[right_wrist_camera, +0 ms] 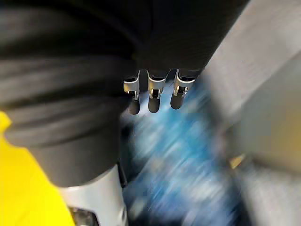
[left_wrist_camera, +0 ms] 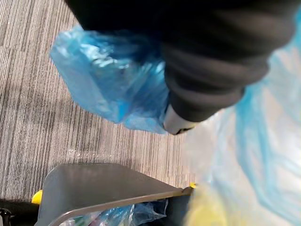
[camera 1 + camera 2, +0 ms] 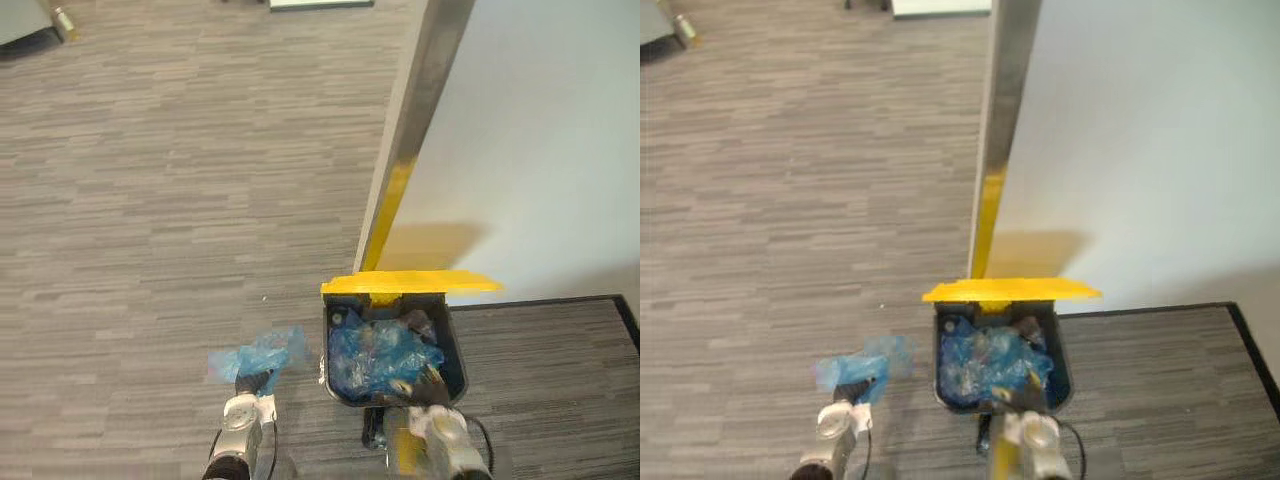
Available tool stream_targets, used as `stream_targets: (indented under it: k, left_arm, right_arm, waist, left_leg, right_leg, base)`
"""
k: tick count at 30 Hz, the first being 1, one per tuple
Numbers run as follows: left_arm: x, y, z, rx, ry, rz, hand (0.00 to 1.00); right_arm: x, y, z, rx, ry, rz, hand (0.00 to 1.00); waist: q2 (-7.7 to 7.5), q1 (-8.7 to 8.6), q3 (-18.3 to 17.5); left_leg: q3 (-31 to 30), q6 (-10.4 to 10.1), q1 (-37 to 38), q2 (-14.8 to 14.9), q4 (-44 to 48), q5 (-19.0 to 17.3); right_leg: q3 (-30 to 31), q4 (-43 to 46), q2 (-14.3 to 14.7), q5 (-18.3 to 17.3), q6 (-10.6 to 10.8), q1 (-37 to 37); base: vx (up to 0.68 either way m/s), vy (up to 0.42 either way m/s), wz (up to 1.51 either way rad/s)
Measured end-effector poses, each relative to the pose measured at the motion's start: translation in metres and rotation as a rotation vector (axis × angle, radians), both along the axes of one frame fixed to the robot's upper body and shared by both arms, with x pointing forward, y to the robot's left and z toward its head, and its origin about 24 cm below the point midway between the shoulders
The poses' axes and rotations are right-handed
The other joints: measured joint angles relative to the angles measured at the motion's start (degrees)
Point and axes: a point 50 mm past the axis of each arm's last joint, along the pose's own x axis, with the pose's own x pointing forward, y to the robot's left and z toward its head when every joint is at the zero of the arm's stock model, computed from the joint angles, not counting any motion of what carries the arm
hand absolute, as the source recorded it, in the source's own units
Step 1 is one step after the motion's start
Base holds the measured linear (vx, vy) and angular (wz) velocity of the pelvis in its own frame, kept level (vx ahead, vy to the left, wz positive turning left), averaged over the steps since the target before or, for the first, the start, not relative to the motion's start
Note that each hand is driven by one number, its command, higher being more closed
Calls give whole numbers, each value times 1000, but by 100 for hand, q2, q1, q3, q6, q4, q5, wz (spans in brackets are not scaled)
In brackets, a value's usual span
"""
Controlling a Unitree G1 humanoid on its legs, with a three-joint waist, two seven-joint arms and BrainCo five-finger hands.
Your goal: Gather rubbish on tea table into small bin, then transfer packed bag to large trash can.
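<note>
My left hand point(image 3: 250, 384) is closed round a small blue plastic bag point(image 3: 262, 352), which I hold clear of the grey carpet point(image 3: 150, 220) just at the 9 o'clock side of the dark trash can point(image 3: 328, 350). The can's yellow lid point(image 3: 410, 284) stands flipped open along its 12 o'clock edge, and more crumpled blue plastic point(image 3: 378, 355) already lies inside. My right hand point(image 3: 428, 388) sits at the can's 6 o'clock rim, fingers point(image 1: 155, 96) hanging loose and apart over that plastic, gripping nothing I can make out. I judge the bag to be light and very soft. It is thin film that will sag, slip and bunch rather than keep a shape, and it could tear if snagged on the rim. The safest hold is the gathered neck, bunched tight in the fist, not the slack belly. What it contains I cannot tell, so I would treat the weight as uncertain and swing it gently toward 3 o'clock.
</note>
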Motion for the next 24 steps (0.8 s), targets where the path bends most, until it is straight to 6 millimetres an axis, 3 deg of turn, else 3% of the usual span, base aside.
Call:
stream_targets:
  k: [2,3,4,5,7,12,13,15,17,18,21,23,24]
  left_arm:
    - [0,-4,2,6,-15,-24,100]
    - [-3,-6,2,9,-17,-40,100]
    - [-4,-5,2,17,-16,-46,100]
    - [-3,-10,4,21,-32,-72,100]
    - [-2,-16,6,22,-41,-96,100]
    - [10,-30,22,33,-145,-192,100]
    - [13,-34,25,33,-164,-214,100]
    - [11,-41,26,26,-172,-241,100]
    - [10,-43,26,24,-172,-252,100]
    - [12,-44,28,23,-179,-255,100]
    - [16,-43,34,22,-212,-267,100]
    - [20,-39,38,33,-232,-275,100]
    - [24,-38,42,37,-252,-283,100]
  right_arm:
    - [19,13,19,5,-102,54,0]
    - [32,19,36,7,-185,72,0]
    - [36,20,40,5,-206,75,0]
    - [51,20,58,-3,-292,74,0]
    - [59,15,67,-24,-323,71,0]
    - [79,3,94,-76,-423,38,0]
    - [86,3,101,-78,-446,41,0]
    - [92,-4,107,-94,-460,40,0]
    - [98,-6,112,-91,-474,30,0]
    - [105,-12,115,-87,-470,7,0]
    - [112,-25,116,-89,-453,-33,0]
    - [112,-29,113,-76,-436,-58,0]
    - [114,-32,113,-70,-425,-73,0]
  waist:
    - [32,22,-31]
    - [39,23,-81]
    - [41,23,-110]
    - [-11,63,-135]
    - [-17,85,-142]
    - [-104,140,-210]
    - [-142,138,-197]
    - [-163,129,-198]
    - [-174,84,-196]
    - [-186,-18,-189]
    - [-295,-29,-118]
    - [-307,-99,-101]
    - [-363,-111,-64]
  left_leg:
    - [-50,-1,-26,87,-237,257]
    - [-162,-82,-15,175,-590,533]
    - [-180,-149,-5,206,-728,648]
    - [-233,-298,-130,156,-645,635]
    - [-166,-209,-262,31,-340,489]
    - [-126,-293,-91,340,-918,562]
    - [-125,-358,-172,325,-781,441]
    - [-90,-271,-365,195,-288,230]
    - [-176,-271,-300,196,-431,235]
    - [-231,-266,-284,191,-618,233]
    - [-316,-293,-479,18,-361,35]
    - [-522,-143,-425,38,-685,-110]
    - [-606,-181,-419,27,-926,-143]
  right_leg:
    - [-72,-145,77,26,-36,-2]
    - [-172,-299,140,59,-74,-9]
    - [-215,-363,161,58,-65,-16]
    - [-347,-561,138,178,-22,-37]
    - [-353,-501,154,214,-65,-41]
    - [-378,-581,456,234,-77,-157]
    - [-355,-686,492,296,-4,-188]
    - [-83,-692,614,347,83,-183]
    - [199,-700,764,366,55,-185]
    - [269,-779,791,435,-12,-194]
    - [296,-852,717,599,-1,-192]
    - [449,-849,804,635,15,-254]
    - [557,-882,828,689,16,-308]
  base:
    - [20,-171,29]
    - [21,-205,32]
    - [4,-247,38]
    - [-15,-173,22]
    - [-29,-109,14]
    - [-73,-114,-7]
    - [-151,-39,-11]
    - [-159,-19,-14]
    - [-117,-29,9]
    - [-112,17,28]
    - [-149,82,19]
    - [-161,57,40]
    - [-81,13,28]
